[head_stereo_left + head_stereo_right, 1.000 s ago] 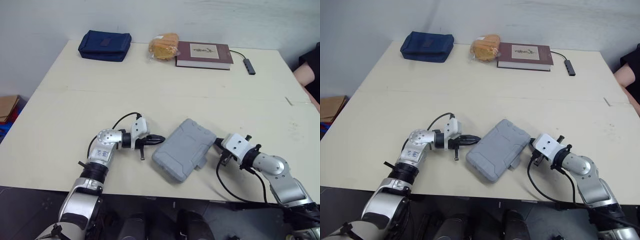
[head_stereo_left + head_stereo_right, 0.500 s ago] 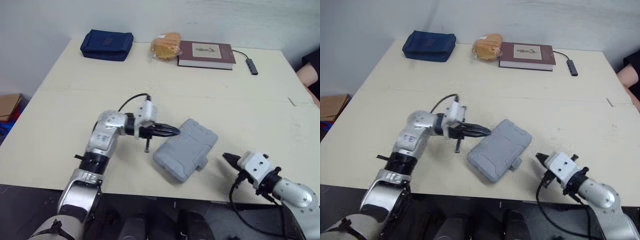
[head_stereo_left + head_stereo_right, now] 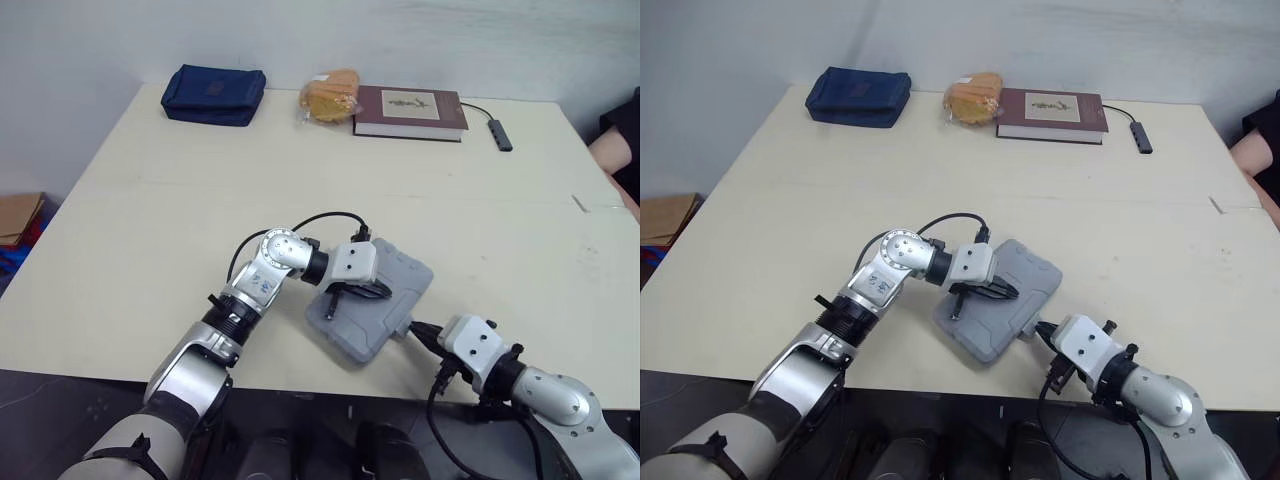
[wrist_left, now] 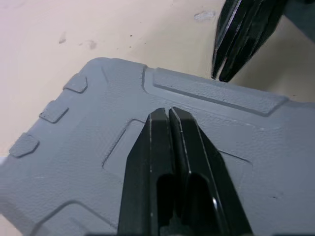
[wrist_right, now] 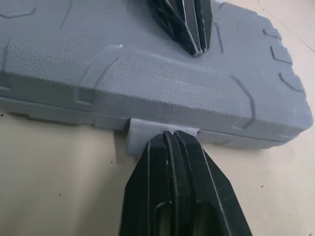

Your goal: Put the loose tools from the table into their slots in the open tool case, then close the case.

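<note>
Finding 1, case. The grey tool case lies flat on the table, close to the front edge and turned at an angle to it. Its lid is down and its ribbed outer shell faces up. A small tab sticks out from the middle of the long side nearest me.

Finding 2, left gripper. My left arm reaches in over the case from the left. Its two black fingers are pressed together with no gap between them. They lie low over the middle of the lid, on the raised panel. I cannot tell whether the tips bear down on the shell or only skim it.

Finding 3, right gripper. My right arm comes in low along the front edge of the table. Its fingers are likewise closed flat against each other and hold nothing. Their tips meet the tab on the case's near side. In the left wrist view this gripper shows beyond the far rim of the lid, pointing down at that edge.

Finding 4, surroundings. Along the back of the table, well apart from the case, sit a blue pouch, a bagged orange item, a dark red book and a small adapter on a cable. A person's arm shows at the right edge.
</note>
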Available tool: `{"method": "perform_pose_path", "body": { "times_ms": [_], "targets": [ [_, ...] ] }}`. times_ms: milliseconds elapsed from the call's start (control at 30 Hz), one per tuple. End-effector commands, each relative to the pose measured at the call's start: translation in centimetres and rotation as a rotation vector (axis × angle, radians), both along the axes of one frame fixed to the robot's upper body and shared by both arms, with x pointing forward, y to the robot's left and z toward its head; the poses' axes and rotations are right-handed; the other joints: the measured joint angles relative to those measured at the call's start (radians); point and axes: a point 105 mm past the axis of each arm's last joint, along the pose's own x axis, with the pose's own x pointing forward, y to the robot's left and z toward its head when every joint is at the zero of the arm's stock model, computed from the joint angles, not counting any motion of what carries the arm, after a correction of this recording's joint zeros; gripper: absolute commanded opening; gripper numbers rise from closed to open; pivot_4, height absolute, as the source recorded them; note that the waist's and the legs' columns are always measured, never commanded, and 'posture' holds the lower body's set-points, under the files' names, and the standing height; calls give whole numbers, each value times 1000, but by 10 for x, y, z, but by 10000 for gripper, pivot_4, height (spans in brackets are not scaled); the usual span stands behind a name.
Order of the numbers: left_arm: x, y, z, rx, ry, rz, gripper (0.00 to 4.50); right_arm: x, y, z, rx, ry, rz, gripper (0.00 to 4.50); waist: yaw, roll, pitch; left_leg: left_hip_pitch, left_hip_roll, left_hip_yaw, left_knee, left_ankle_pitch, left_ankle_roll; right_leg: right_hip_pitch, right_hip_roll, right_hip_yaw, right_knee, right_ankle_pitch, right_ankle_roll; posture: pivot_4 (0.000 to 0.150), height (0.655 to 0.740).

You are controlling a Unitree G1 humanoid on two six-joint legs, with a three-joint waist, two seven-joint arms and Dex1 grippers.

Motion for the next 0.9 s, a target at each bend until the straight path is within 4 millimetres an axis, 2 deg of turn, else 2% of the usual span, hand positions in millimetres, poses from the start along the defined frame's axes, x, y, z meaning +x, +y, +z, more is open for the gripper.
{"method": "perform_pose_path", "body": {
  "times_ms": [33,267,433,667,800,900],
  "targets": [
    [-5,12,-48,158,121,39,413,3,2,-11,-23,26,-3,0,-1,-1,-1,2,1,-1,0,-1,0,3,0,1,-1,0,-1,1500,7400],
    [-8,10,-47,142,127,21,413,12,2,-18,-14,50,-41,0,-2,0,-2,5,3,-2,0,-4,-1,7,-4,6,-2,-1,-2,1500,7400],
    [-13,6,-47,134,173,6,413,26,12,-10,25,16,-20,0,-4,0,-3,6,3,-2,0,-4,-1,7,-4,6,-2,-1,-2,1500,7400],
    [-13,9,-56,206,186,-10,413,36,27,-6,40,52,43,0,-22,-2,-4,7,5,-1,0,-4,-3,7,-3,7,-2,-2,-4,1500,7400],
    [-11,12,-63,238,197,-1,413,29,39,0,99,116,116,0,-30,-2,-4,8,6,-2,0,-4,-4,7,-3,6,-1,-3,-5,1500,7400],
    [-10,14,-64,235,204,15,413,29,39,3,109,115,122,0,-31,-2,-4,8,8,-2,0,-5,-5,7,-2,5,-1,-4,-7,1500,7400]
  ]
}}
